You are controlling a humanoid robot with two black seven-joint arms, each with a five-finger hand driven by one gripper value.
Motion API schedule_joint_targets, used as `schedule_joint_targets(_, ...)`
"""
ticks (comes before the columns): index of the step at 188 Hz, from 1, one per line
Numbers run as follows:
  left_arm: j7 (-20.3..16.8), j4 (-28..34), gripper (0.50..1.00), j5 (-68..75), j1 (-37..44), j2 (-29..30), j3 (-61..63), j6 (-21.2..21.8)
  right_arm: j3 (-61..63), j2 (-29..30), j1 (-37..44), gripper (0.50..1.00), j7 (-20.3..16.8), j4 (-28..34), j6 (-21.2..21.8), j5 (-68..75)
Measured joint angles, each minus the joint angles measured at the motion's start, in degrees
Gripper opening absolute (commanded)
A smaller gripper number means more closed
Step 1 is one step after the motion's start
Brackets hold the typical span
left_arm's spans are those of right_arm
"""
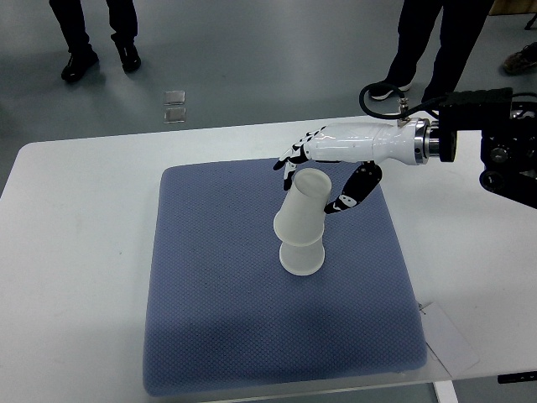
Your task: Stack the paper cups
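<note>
Two white paper cups stand on a blue mat (210, 319). The lower cup (300, 259) sits mouth down near the mat's middle. The upper cup (304, 210) is tilted, its lower end over the top of the lower cup and its upper end leaning to the right. My right hand (310, 186) reaches in from the right edge. Its fingers (288, 165) lie behind the cup's upper end and its thumb (342, 201) is at the cup's right side, so it holds the upper cup. The left arm does not show.
The mat lies on a white table (75, 252). A white paper sheet (446, 337) lies at the mat's front right corner. Two people's legs stand on the floor behind the table, at the top left (92, 34) and top right (436, 42).
</note>
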Motion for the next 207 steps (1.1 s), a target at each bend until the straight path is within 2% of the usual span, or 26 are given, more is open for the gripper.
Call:
schedule_joint_targets(71, 0.0, 0.0, 1.0, 0.0, 0.0, 0.0, 0.0, 0.0, 1.05, -0.44, 0.83, 0.911, 0.5, -0.03, 0.29, 0.79)
schedule_joint_targets(93, 0.0, 0.0, 1.0, 0.0, 0.0, 0.0, 0.0, 0.0, 4.37, -0.48, 0.63, 0.909, 0.08, -1.2, 0.6, 7.14)
schedule_joint_targets(137, 0.0, 0.01, 1.0, 0.0, 0.0, 0.0, 0.0, 0.0, 9.85, 0.98, -2.65, 0.909, -7.36, -13.62, -1.31, 35.41)
schedule_joint_targets(170, 0.0, 0.01, 1.0, 0.0, 0.0, 0.0, 0.0, 0.0, 11.23, 3.07, -5.9, 0.909, -9.05, -22.71, -2.88, 47.89)
schedule_joint_targets(207, 0.0, 0.01, 1.0, 0.0, 0.0, 0.0, 0.0, 0.0, 13.73, 7.43, -10.17, 0.909, -11.58, -31.69, -4.53, 55.75)
